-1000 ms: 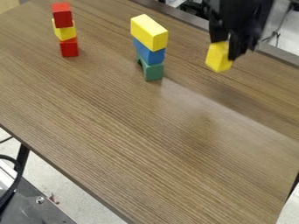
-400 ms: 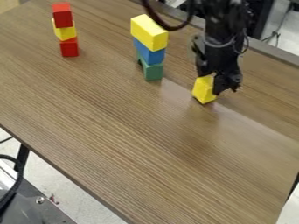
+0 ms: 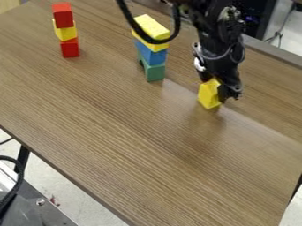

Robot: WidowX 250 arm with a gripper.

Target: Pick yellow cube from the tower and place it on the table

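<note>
Setting the yellow block down on the table looks to be the step in hand. It sits at the gripper, its lower end seemingly on the wood, between the far long edge and the middle of the tabletop. That spot makes sense: it is apart from the stack of yellow slab, blue block and green arch block, so a release there should not knock them. The red-yellow-red tower stands well off, toward the upper-left corner, and is hardly at risk.

The arm comes in over the far edge and hangs steeply, its wrist above and slightly right of the block, which probably suits a straight lift away. Whether the gripper is clamped on the block or has let go, I cannot tell. A black cable loops across the view of the slab; I'd watch it for snagging as the arm rises.
</note>
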